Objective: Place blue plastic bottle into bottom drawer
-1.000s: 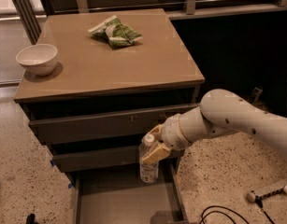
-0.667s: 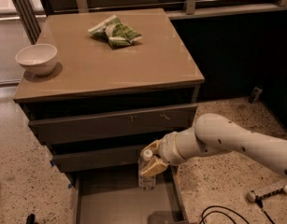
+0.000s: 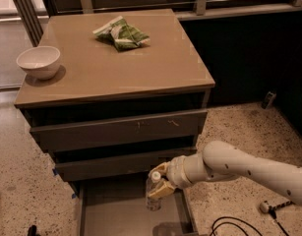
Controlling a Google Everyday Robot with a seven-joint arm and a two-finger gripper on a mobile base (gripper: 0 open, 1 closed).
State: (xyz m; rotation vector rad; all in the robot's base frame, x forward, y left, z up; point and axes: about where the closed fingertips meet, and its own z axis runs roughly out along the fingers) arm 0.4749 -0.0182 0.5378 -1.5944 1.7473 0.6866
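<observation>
1. Lower now: your gripper [image 3: 159, 181] has brought the blue plastic bottle [image 3: 152, 200] upright into the bottom drawer [image 3: 116, 213], right side.
2. It squeezes the bottle near its top.
3. Bottle looks light, thin, slippery; hold gently.

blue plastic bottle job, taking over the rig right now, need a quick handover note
Gripper: low in front of the brown cabinet, jaws shut on the slim clear bluish plastic bottle just below its white cap.
Bottle: upright, over the right side of the open grey bottom drawer; whether its base touches the floor is unclear.
Done: drawer open, bottle brought to it.
Left: set it down, release, withdraw.
</observation>
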